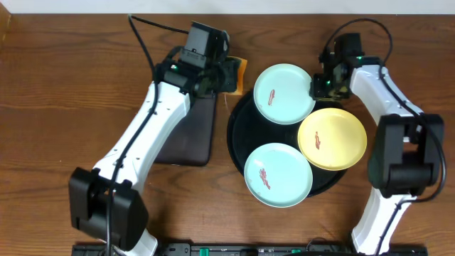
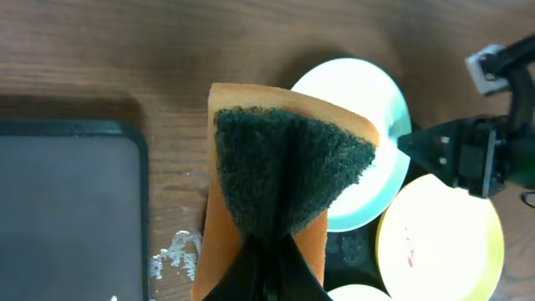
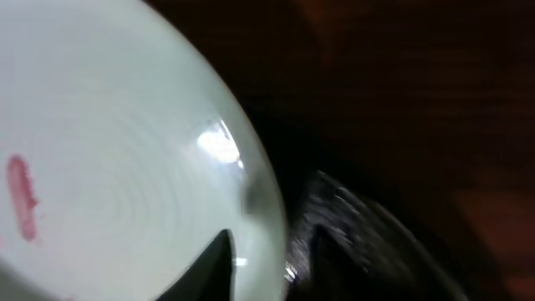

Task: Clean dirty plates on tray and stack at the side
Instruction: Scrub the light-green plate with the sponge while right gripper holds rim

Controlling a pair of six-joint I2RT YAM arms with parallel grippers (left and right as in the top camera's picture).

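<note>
Overhead, the three plates lie on the round black tray, which sits right of centre on the wooden table, and each plate pokes a little past the tray's rim. The far turquoise plate lies at the tray's far edge and carries a short red smear. The yellow plate lies at the right edge, its rim touching or slightly overlapping the far plate. The near turquoise plate lies at the front, just beside the yellow one. Both also show a red streak. The right gripper is at the right rim of the far turquoise plate. In the right wrist view its dark fingers stand on either side of that rim, one over the plate's inner face and one outside it above the glossy tray. The view is too blurred to tell whether they pinch the plate or only straddle it. The left gripper hangs over the table just left of the tray's far side, squeezed tight on an orange sponge. The sponge's dark green scouring face is creased between the fingers. A rectangular black tray lies beneath the left arm, and some white flecks lie on the wood beside it.
</note>
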